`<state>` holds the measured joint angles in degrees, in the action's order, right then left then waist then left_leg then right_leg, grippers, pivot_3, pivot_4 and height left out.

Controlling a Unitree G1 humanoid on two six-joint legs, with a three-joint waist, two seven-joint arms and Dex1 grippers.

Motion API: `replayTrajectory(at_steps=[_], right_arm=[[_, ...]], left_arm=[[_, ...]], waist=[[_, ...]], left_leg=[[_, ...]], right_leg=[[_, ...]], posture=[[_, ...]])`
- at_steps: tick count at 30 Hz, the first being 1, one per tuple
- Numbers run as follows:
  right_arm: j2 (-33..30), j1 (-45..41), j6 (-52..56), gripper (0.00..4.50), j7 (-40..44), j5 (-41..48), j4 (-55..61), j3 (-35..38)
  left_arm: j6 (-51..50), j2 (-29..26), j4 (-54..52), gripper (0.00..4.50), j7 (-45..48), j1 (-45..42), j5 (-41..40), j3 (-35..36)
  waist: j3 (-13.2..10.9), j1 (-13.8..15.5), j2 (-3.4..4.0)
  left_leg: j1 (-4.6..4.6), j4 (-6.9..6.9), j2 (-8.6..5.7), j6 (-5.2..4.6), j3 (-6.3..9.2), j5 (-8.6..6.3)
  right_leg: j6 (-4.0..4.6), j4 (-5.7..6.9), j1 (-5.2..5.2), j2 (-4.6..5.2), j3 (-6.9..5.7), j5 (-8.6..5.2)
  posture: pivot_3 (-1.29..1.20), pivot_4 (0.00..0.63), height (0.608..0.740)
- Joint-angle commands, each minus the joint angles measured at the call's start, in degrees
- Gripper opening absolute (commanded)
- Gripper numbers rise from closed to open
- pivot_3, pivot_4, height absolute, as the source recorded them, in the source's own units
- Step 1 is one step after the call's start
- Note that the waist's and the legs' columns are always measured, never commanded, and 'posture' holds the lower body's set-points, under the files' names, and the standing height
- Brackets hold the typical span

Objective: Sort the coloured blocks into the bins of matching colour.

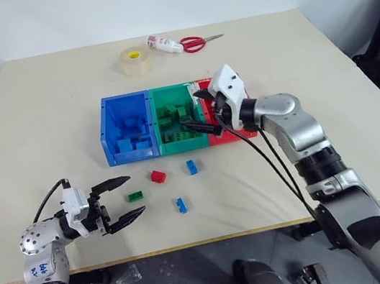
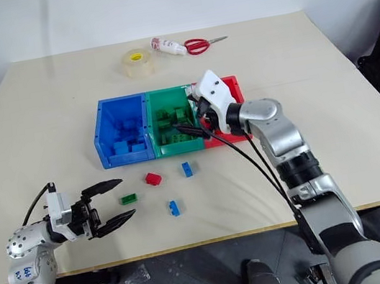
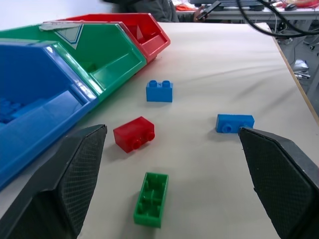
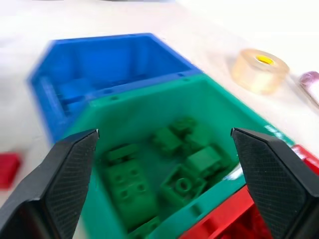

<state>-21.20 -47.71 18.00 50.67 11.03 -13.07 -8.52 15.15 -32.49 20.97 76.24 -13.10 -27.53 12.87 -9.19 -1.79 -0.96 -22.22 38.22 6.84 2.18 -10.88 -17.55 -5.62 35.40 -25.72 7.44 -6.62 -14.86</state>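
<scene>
Soft, even, bright light falls on the pale table [image 1: 41, 123], and shadows stay short and faint beside the bins [image 1: 164, 121] and the loose blocks [image 1: 158, 176]. The clear tape roll [image 1: 136, 60] shows a mild sheen. The right wrist view is blurred mainly at the left, its green bricks [image 4: 164, 169] still discernible; the left wrist view is sharp nearby and softens toward the background.
</scene>
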Motion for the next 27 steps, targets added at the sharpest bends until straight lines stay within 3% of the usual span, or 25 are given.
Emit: replayTrajectory(at_steps=[1,5,9,13,19,24,27], right_arm=[[-7.0,8.5,3.1,4.48,8.7,6.4,15.2,1.8],[-14.7,18.1,6.9,4.48,13.5,11.7,24.6,4.4],[-24.7,28.4,7.4,4.48,17.0,11.0,28.9,6.6],[-28.6,32.7,7.5,4.48,17.5,11.9,30.3,8.8],[-26.2,28.5,9.4,4.48,15.1,11.0,29.1,5.4],[-19.6,23.0,10.9,4.48,12.0,9.1,26.8,-0.5],[-12.5,18.5,11.7,4.48,8.3,6.3,22.7,-5.8]], left_arm=[[0.8,-0.4,0.0,4.50,0.0,0.2,-0.3,0.7],[1.1,-0.9,1.2,4.50,0.3,-0.1,-0.3,1.0],[1.4,-1.4,2.4,4.50,0.4,-0.5,-0.2,1.3],[1.6,-1.9,3.3,4.50,0.4,-0.8,-0.2,1.6],[2.0,-2.0,3.8,4.50,0.3,-1.1,-0.2,1.6],[2.1,-1.4,2.3,4.50,-0.4,-0.4,-0.3,1.2],[2.1,-0.8,0.3,4.50,-1.0,0.9,-0.5,1.1]], waist=[[0.0,0.3,0.00],[0.0,0.2,-0.01],[0.0,0.2,-0.01],[0.0,0.0,-0.04],[0.0,0.1,-0.04],[0.0,0.2,-0.04],[0.0,0.1,-0.05]], left_leg=[[-0.01,-0.01,0.00,0.00,0.03,-0.01],[-0.06,0.05,-0.02,-0.05,0.04,-0.04],[0.04,0.03,0.01,-0.04,0.05,-0.03],[0.04,0.04,0.00,-0.04,0.02,-0.04],[0.07,0.06,0.01,-0.03,0.02,-0.03],[0.07,0.05,0.01,-0.03,0.04,-0.03],[0.04,0.07,0.00,-0.04,0.01,-0.03]], right_leg=[[0.00,-0.02,0.01,0.00,-0.01,0.00],[-0.04,-0.09,0.02,0.02,-0.02,0.02],[0.00,-0.08,0.02,0.00,-0.03,0.00],[-0.01,-0.14,0.05,0.02,-0.04,0.01],[0.00,-0.31,0.04,0.02,-0.03,0.00],[0.01,-0.29,0.04,0.01,-0.06,0.00],[0.00,-0.05,0.04,0.02,-0.06,0.00]], posture=[[0.00,0.150,0.740],[0.00,0.150,0.740],[0.00,0.150,0.740],[0.00,0.150,0.740],[0.00,0.150,0.740],[0.00,0.150,0.740],[0.00,0.150,0.740]])
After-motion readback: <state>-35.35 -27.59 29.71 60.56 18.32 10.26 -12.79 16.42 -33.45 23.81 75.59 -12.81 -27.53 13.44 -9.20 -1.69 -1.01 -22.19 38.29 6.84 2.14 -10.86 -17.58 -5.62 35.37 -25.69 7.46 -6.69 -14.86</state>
